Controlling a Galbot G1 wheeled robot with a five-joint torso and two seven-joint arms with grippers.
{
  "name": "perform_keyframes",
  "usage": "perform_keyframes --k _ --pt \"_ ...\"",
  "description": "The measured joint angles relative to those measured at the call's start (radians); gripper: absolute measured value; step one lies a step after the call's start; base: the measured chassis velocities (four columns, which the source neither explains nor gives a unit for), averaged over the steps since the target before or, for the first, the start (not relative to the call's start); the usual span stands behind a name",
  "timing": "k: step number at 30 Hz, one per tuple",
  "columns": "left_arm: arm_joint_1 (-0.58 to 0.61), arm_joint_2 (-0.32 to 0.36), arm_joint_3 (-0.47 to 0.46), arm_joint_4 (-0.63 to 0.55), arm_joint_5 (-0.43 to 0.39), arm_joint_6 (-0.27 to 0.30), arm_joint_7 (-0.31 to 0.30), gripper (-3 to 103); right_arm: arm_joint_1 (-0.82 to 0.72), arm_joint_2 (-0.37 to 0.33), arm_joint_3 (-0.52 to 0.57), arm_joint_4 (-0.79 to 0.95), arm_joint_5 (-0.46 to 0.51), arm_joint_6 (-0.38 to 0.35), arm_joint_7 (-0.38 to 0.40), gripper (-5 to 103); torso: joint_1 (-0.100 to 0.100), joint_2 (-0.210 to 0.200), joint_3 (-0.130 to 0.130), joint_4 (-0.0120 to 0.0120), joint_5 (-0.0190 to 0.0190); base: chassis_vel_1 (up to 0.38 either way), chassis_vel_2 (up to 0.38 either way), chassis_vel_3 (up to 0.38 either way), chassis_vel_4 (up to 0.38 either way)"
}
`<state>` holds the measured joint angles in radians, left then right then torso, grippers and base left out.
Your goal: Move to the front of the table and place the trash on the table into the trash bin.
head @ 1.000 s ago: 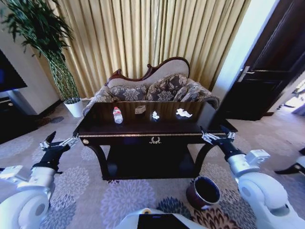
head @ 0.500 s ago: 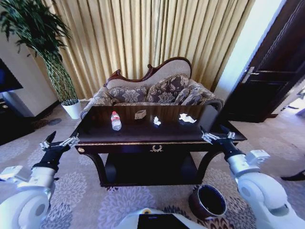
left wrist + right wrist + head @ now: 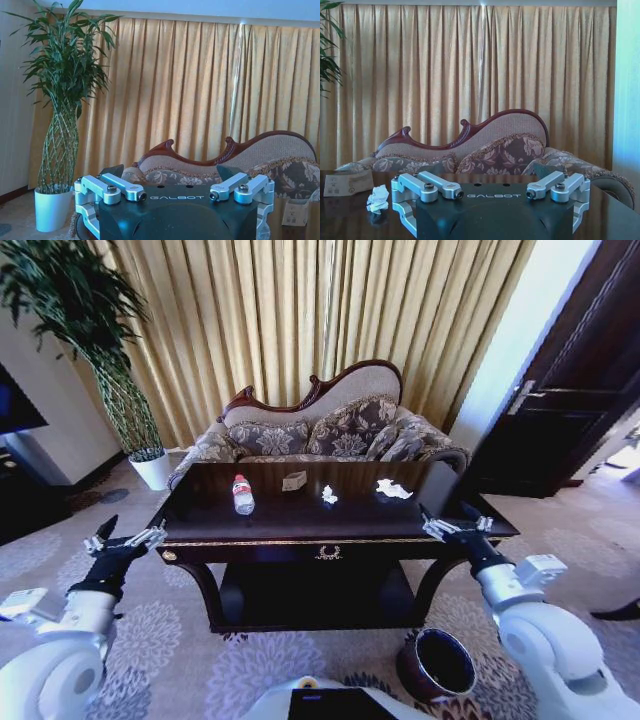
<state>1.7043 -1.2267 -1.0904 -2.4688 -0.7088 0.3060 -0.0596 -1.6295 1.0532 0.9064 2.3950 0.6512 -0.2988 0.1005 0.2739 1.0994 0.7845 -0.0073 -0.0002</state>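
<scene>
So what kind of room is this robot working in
Most likely a living room or lounge: an ornate upholstered sofa against gold curtains, a dark glossy table in front, and a tall potted plant in the corner.

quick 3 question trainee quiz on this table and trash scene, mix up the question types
1. True or false: the bottle lies on the table's lower shelf.
2. Multiple choice: where is the trash bin? A) on the floor by the table's front right leg B) on the sofa C) beside the plant pot
3. Fill in: the left gripper and right gripper both hang ____ and hold nothing.

Key:
1. False; it stands on the tabletop, left of the carton and two white scraps.
2. A
3. open
</scene>
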Motion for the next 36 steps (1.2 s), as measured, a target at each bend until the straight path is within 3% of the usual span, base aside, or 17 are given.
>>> perform_keyframes --k 36 --pt "-0.001 -0.01 0.016 0.028 0.007 -0.034 0.021 100 0.001 0.0 -0.02 -0.018 -0.043 0.008 -0.023 100 0.0 0.0 0.0 -0.0001 0.0 -0.034 -0.012 0.034 0.006"
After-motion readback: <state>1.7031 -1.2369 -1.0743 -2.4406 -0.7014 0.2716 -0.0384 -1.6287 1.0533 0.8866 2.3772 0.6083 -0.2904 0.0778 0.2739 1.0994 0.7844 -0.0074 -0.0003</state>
